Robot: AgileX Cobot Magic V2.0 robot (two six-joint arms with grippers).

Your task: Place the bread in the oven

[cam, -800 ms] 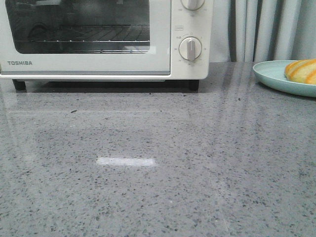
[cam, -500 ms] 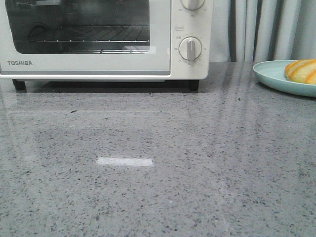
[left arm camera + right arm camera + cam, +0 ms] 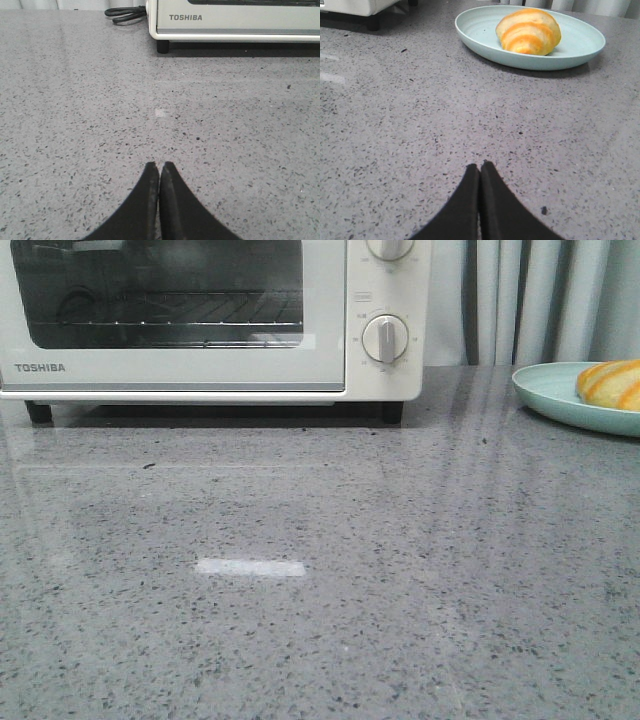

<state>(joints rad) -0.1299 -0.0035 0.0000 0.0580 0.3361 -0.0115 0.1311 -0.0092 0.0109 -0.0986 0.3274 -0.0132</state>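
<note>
The bread [image 3: 612,383], a golden-brown roll with pale stripes, lies on a light blue plate [image 3: 550,395] at the far right; it also shows in the right wrist view [image 3: 528,31]. The white Toshiba oven [image 3: 200,320] stands at the back left with its glass door closed; its lower front shows in the left wrist view [image 3: 235,22]. My left gripper [image 3: 159,165] is shut and empty, low over the counter in front of the oven. My right gripper [image 3: 480,165] is shut and empty, a good way short of the plate [image 3: 485,42]. Neither gripper shows in the front view.
The grey speckled counter [image 3: 320,570] fills the foreground. A black power cord [image 3: 125,14] lies coiled beside the oven's corner. Grey curtains [image 3: 540,300] hang behind the plate. Round white dials [image 3: 385,338] sit on the oven's right panel.
</note>
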